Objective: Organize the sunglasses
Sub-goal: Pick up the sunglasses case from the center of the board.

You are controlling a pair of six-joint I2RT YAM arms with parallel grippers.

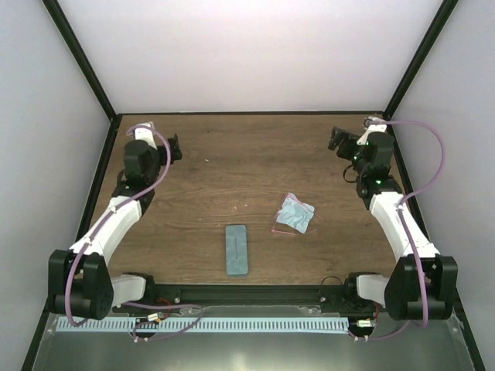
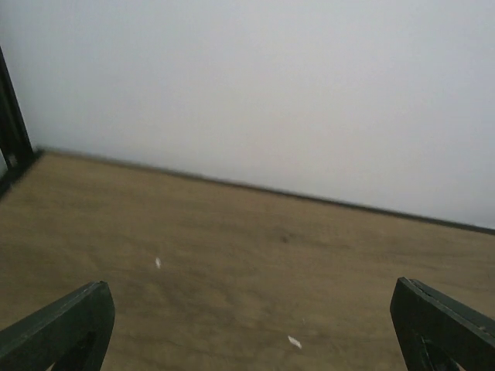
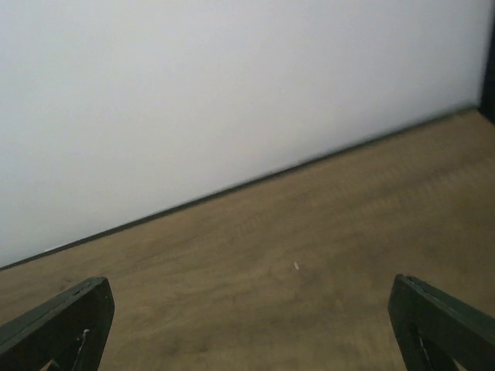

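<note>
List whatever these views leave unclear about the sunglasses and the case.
Sunglasses: top view, cloth covers most; folded or open unclear.
Case: top view, too small to show its seam or latch.
Wrist views: aimed at the back wall; neither thing appears.

Brown wood-grain tabletop [image 1: 232, 166] w/ plain white walls [image 1: 247, 54] at back & both sides; black frame posts [image 1: 80, 54] in the corners. Teal-blue oblong rounded case [image 1: 237, 250] lies flat nr front edge, approx centre. Crumpled soft light-blue square cloth [image 1: 296, 214] sits to its right, further back, apart from case. Tiny white specks [image 2: 295, 341] on the wood. Grey metal ledge [image 1: 247, 352] along the front.
</note>
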